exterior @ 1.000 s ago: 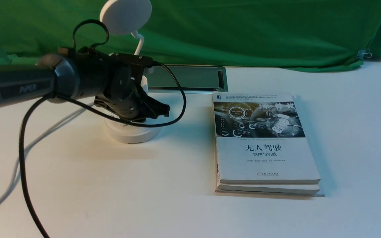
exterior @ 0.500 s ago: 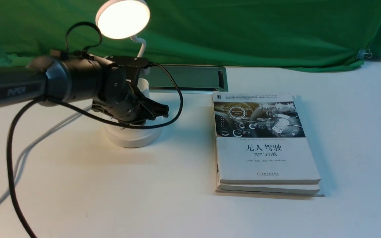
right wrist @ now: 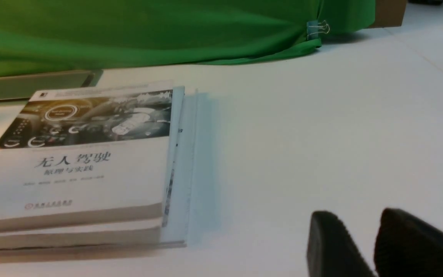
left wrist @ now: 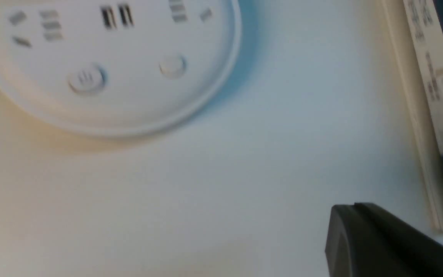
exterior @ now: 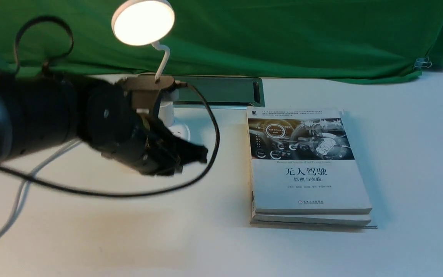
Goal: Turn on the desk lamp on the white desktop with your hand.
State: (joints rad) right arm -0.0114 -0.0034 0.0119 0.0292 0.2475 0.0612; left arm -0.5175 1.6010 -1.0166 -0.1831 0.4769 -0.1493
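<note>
The desk lamp stands at the back left of the white desktop (exterior: 129,231). Its round disc head (exterior: 143,22) glows warm white on a thin bent neck. My left arm hides most of its round base (exterior: 181,132). The left wrist view shows the base (left wrist: 129,88) with sockets and two round buttons (left wrist: 87,79) (left wrist: 172,66). My left gripper (exterior: 202,154) is shut and empty, in front of the base and clear of it; it also shows in the left wrist view (left wrist: 350,207). My right gripper (right wrist: 354,215) is slightly open and empty over bare table, out of the front view.
Two stacked books (exterior: 306,165) lie right of the lamp, also in the right wrist view (right wrist: 79,161). A metal-rimmed hatch (exterior: 221,90) sits behind the lamp. Green cloth (exterior: 283,34) covers the back. A white cable (exterior: 17,200) runs off to the left.
The lamp head went from dark to lit. My left gripper left the lamp base and drew back toward the camera; less of the base now shows.
</note>
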